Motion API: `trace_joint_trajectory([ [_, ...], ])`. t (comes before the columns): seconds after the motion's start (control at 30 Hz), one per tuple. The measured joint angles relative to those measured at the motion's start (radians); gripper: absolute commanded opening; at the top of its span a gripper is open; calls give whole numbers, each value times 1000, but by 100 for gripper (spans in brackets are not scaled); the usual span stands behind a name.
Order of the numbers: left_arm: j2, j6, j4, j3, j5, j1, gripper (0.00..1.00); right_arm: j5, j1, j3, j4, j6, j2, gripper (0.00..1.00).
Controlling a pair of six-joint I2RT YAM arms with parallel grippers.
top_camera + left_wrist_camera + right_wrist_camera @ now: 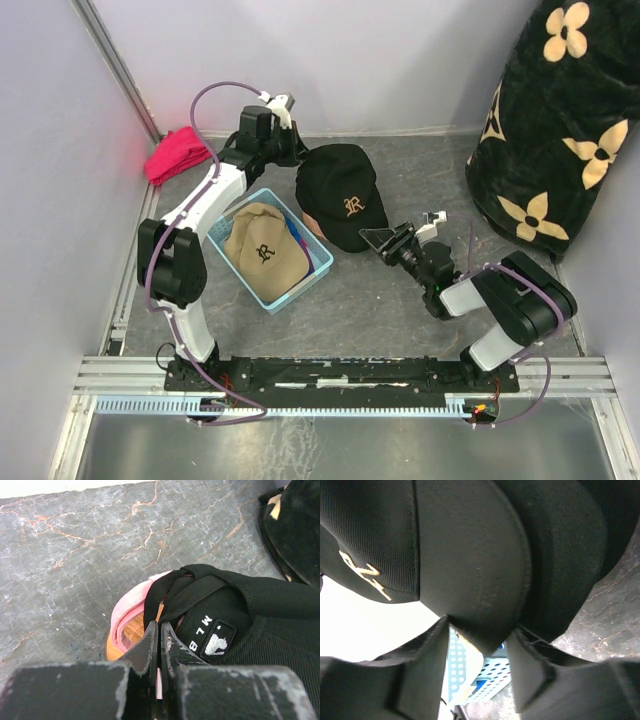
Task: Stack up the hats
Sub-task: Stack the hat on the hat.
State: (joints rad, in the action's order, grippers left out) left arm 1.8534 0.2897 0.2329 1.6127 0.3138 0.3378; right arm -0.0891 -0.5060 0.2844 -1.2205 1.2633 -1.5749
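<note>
Hats under check: black hat [340, 195] is held up above the surface [390, 300] over a pink hat [127, 615], its left edge just beside the blue basket [300, 288] that is holding the tan hat [262, 250]. Left gripper [160, 626] jaws are pressing tight together at the rear strap [187, 592]; fabric is pinched between them. Right gripper [480, 625] jaws are standing apart astride the brim [470, 565] tip. Bare surface is lying open ahead of the brim.

Overhead, two wrist close-ups sharing black cap [340, 195]

Cap [262, 250] in basket [300, 287]; second cap [345, 195] just right; cloth [180, 153] behind left.
</note>
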Motion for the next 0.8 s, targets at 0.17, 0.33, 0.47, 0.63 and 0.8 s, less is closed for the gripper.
trace_joint_trajectory([
  [0.17, 0, 0, 5, -16, -22, -1, 3, -2, -1, -8, -84, 27, -26, 23],
  [0.33, 0, 0, 16, -27, -35, -3, 3, -15, 2, -14, -93, 20, 37, 15],
  [0.47, 0, 0, 18, -46, -43, -3, 3, -18, 14, -15, -53, 9, 121, 14],
  [0.63, -3, 0, 18, -55, -43, -4, 3, 13, 30, -41, 10, 13, 212, 14],
  [0.8, -11, 1, 19, -66, -43, -3, 3, 51, 44, -59, 106, 34, 297, 13],
])
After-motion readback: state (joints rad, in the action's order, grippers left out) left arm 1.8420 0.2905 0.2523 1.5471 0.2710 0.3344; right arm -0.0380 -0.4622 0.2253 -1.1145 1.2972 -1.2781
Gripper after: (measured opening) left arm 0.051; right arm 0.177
